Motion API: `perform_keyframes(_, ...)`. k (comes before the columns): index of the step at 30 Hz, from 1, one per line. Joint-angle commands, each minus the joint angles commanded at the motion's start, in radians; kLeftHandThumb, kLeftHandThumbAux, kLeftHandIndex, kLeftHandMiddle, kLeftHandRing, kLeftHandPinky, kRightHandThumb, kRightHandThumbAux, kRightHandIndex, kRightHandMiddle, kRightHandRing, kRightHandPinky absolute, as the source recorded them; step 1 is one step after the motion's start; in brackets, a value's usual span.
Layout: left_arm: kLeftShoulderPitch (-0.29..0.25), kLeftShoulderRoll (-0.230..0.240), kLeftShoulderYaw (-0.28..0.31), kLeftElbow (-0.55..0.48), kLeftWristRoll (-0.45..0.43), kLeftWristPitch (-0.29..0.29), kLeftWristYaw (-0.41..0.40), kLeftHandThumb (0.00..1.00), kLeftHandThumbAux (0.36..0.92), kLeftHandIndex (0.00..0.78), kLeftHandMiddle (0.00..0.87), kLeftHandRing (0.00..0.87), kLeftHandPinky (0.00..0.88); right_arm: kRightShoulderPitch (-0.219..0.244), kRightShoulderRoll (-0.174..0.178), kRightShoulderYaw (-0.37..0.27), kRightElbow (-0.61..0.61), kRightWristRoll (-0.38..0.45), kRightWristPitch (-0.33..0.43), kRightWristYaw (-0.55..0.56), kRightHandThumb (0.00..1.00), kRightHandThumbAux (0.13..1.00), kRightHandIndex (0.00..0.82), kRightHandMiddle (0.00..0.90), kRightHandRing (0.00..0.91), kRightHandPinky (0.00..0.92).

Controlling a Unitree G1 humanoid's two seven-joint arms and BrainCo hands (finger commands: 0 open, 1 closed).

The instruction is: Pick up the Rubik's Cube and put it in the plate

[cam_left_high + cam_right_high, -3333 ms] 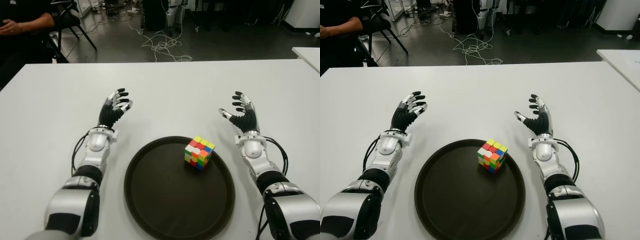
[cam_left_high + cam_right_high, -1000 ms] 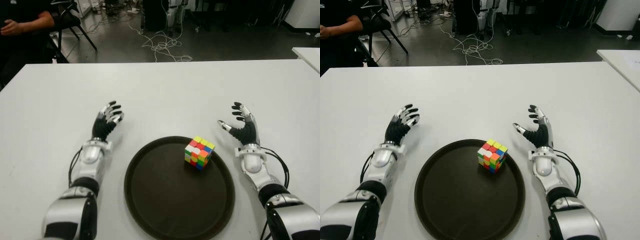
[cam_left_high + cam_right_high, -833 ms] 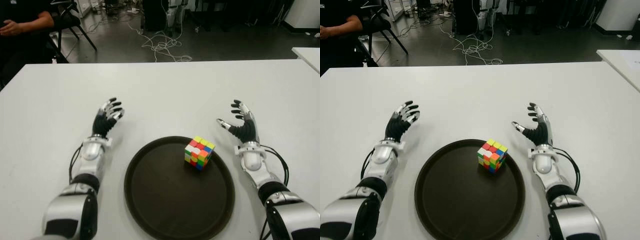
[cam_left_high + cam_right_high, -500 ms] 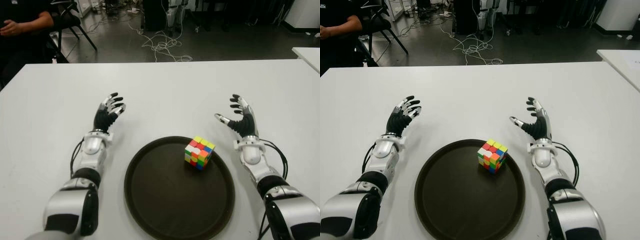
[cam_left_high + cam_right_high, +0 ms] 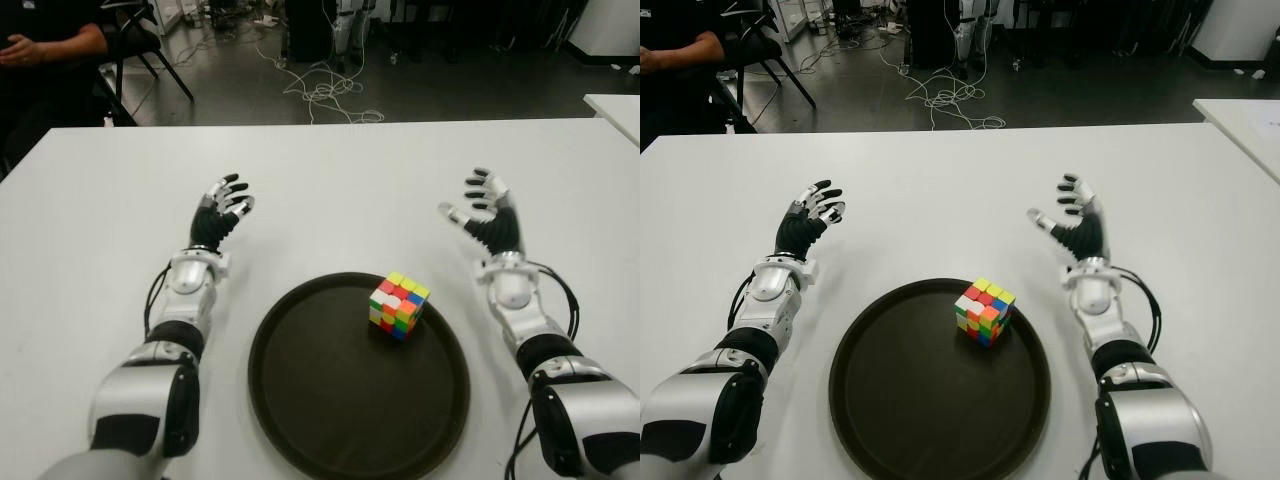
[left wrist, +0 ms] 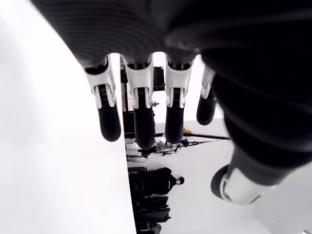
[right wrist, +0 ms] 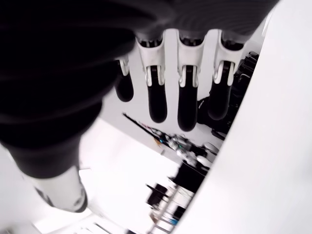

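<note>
While both hands flank it, Rubik's Cube (image 5: 399, 305) sits near plate (image 5: 300, 420) rim.

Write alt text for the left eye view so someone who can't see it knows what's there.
A multicoloured Rubik's Cube sits inside a round dark brown plate on a white table, toward the plate's far right. The robot's left hand and right hand are on either side, fingers spread, holding nothing. A seated person's arm shows at the far left.

Your left hand (image 5: 217, 215) and right hand (image 5: 487, 220) both hover with fingers spread, holding nothing.
</note>
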Motion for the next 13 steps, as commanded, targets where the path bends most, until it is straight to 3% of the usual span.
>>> perform_keyframes(13, -0.009, -0.013, 0.009, -0.001, -0.005, 0.0, 0.007, 0.139, 0.756, 0.173, 0.229, 0.222, 0.217, 0.001, 0.008, -0.023, -0.012, 0.042, 0.014, 0.074, 0.235, 0.748, 0.207, 0.284, 0.297, 0.335)
